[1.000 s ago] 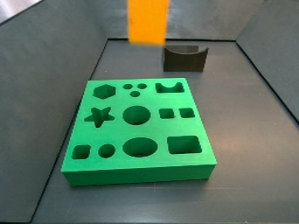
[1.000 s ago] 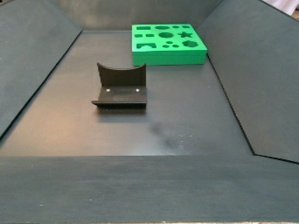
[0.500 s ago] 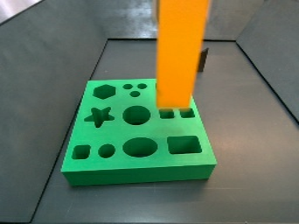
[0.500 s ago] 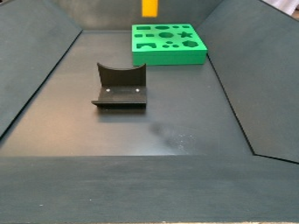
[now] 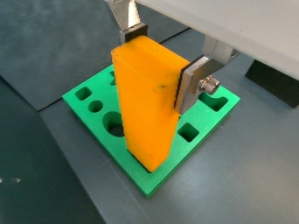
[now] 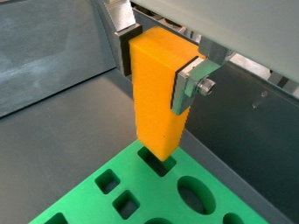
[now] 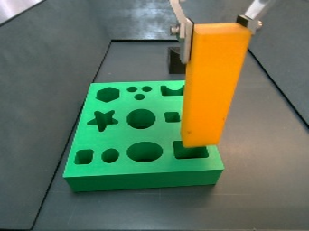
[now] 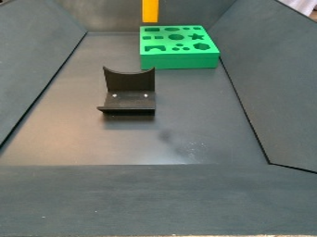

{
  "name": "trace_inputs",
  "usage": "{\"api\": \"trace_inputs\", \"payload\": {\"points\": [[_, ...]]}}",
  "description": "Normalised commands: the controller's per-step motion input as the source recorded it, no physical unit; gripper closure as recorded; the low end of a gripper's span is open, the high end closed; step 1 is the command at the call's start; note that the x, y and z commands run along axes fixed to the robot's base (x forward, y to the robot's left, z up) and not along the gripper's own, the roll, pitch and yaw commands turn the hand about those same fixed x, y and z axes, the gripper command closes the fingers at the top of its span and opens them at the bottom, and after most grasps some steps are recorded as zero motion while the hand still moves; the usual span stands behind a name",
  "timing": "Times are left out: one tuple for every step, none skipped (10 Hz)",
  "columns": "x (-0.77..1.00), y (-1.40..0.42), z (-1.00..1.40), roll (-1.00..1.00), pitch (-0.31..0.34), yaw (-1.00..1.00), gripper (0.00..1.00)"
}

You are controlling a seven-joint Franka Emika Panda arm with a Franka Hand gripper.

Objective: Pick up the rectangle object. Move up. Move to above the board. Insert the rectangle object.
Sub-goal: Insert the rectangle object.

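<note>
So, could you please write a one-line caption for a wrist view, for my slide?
The hand holds the orange rectangle object upright, just above a hole in the green board.

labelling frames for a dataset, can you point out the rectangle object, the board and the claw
rectangle object (image 7: 203,86), in a side view, on the middle of its broad orange face.
board (image 7: 115,176), in a side view, on its green front wall.
claw (image 5: 163,56), in a wrist view, above the board, midway between its fingertips clamping the rectangle object.
</note>
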Motion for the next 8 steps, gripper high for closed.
{"api": "trace_inputs", "payload": {"points": [[0.15, -0.25, -0.05, 0.27, 0.03, 0.34, 1.0], [0.03, -0.11, -0.01, 0.16, 0.007, 0.21, 1.0], [0.0, -0.03, 0.0, 0.18, 0.011, 0.11, 1.0], [0.0, 0.0, -0.06, 0.21, 0.011, 0.15, 1.0], [-0.02, 0.0, 0.0, 0.12, 0.014, 0.01, 1.0], [0.0, 0.0, -0.04, 0.03, 0.0, 0.0, 1.0], [0.0, 0.0, -0.16, 0.16, 0.0, 0.19, 1.0], [0.0, 0.0, -0.16, 0.13, 0.0, 0.14, 1.0]]}}
